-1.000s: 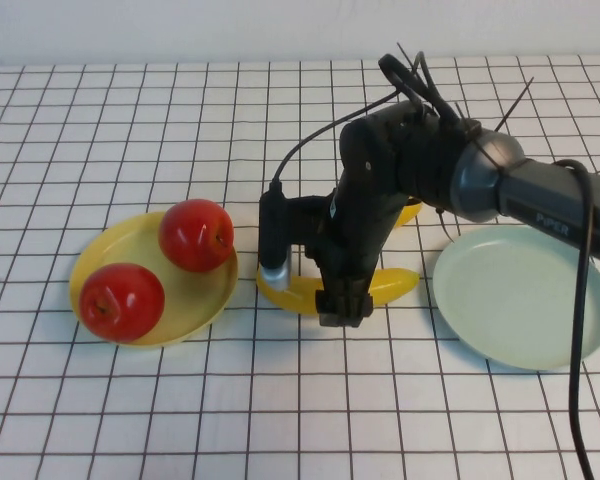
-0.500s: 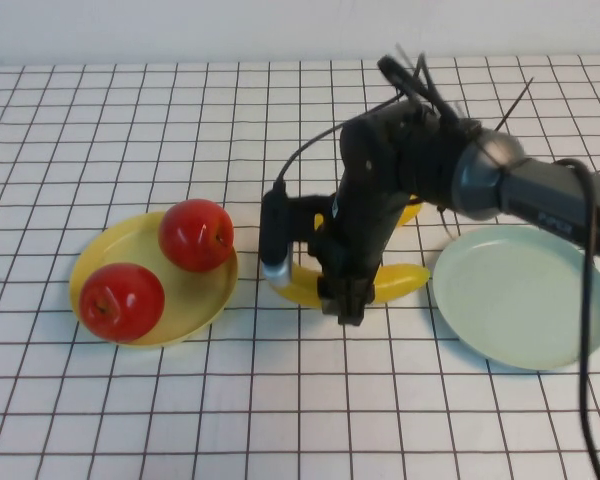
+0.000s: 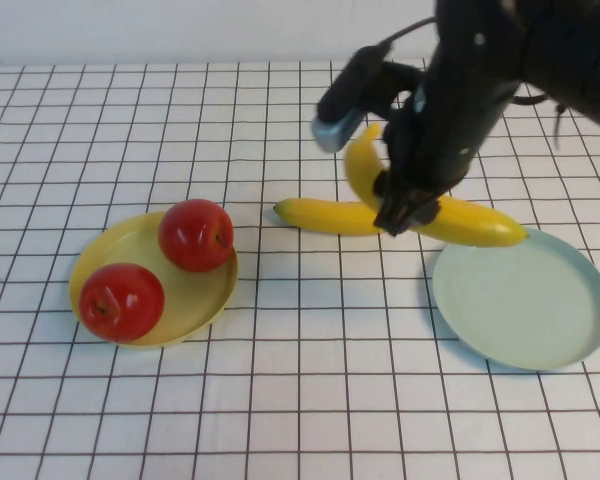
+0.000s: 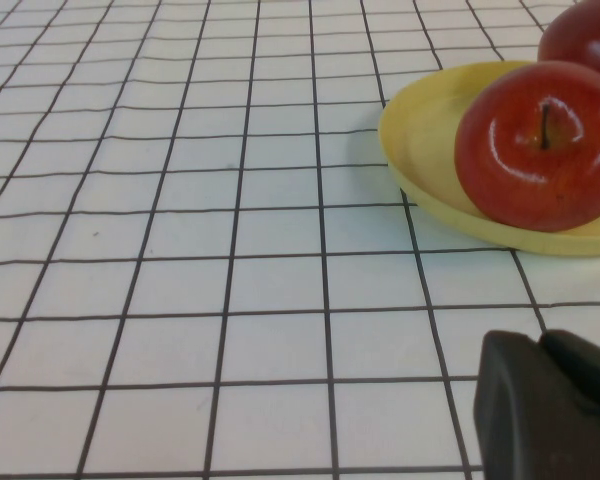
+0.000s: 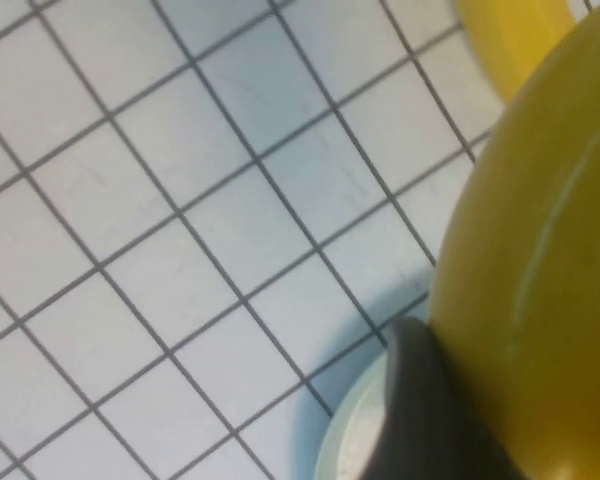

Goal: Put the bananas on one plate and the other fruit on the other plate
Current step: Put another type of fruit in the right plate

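My right gripper [image 3: 398, 212] is shut on a long yellow banana [image 3: 470, 224] and holds it in the air, its right end over the far-left rim of the pale blue-green plate [image 3: 525, 300]. In the right wrist view the banana [image 5: 540, 260] fills the space beside one dark finger [image 5: 420, 410]. The second banana [image 3: 360, 165] is partly hidden behind the arm. Two red apples [image 3: 195, 235] [image 3: 122, 300] sit on the yellow plate [image 3: 92, 262]. My left gripper [image 4: 552, 400] is shut and empty, low over the cloth near that plate [image 4: 420, 130]; it is out of the high view.
A white cloth with a black grid [image 3: 280, 400] covers the whole table. The right arm's dark body [image 3: 480, 80] and cable hang over the back right. In the right wrist view the second banana [image 5: 510, 40] and the pale plate's rim [image 5: 345, 445] show.
My right gripper has risen from the table with the banana and carried it right and back, toward the pale plate. The apples and both plates have not moved.
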Motion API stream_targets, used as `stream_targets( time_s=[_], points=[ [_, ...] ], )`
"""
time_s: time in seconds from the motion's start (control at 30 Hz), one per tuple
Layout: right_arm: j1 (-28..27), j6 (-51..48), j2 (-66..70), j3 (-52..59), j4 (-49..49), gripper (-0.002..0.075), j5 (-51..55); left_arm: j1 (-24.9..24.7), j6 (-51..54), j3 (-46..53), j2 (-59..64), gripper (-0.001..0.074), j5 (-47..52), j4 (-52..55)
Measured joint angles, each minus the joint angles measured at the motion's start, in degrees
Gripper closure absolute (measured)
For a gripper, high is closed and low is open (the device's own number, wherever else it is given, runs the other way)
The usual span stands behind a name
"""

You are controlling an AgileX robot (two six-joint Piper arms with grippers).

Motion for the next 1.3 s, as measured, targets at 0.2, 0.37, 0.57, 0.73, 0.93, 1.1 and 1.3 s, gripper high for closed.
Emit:
stream_targets(
  time_s=[0.2,0.37,0.57,0.73,0.93,1.1,1.3],
  points=[
    [-7.91,4.41,-0.62,8.11,7.96,0.0397,0.00,0.00,0.10,0.00,0.00,0.0735,0.00,0.00],
    [-11.60,7.94,-4.24,17.40,7.26,0.0397,-1.86,0.00,0.10,0.00,0.00,0.0735,0.00,0.00],
    [-15.06,13.37,-8.11,24.63,1.20,0.0397,-7.02,0.00,0.10,0.00,0.00,0.0735,0.00,0.00],
    [-18.24,14.00,-8.14,28.66,0.96,0.0397,-11.76,0.00,0.10,0.00,0.00,0.0735,0.00,0.00],
    [-19.84,14.00,-7.85,32.61,1.80,0.0397,-20.37,0.00,0.10,0.00,0.00,0.0735,0.00,0.00],
    [-20.23,14.14,-5.18,32.91,4.09,0.0397,-25.11,0.00,0.10,0.00,0.00,0.0735,0.00,0.00],
    [-20.32,14.14,-3.19,33.00,5.64,0.0396,-27.20,0.00,0.10,0.00,0.00,0.0735,0.00,0.00]
  ],
)
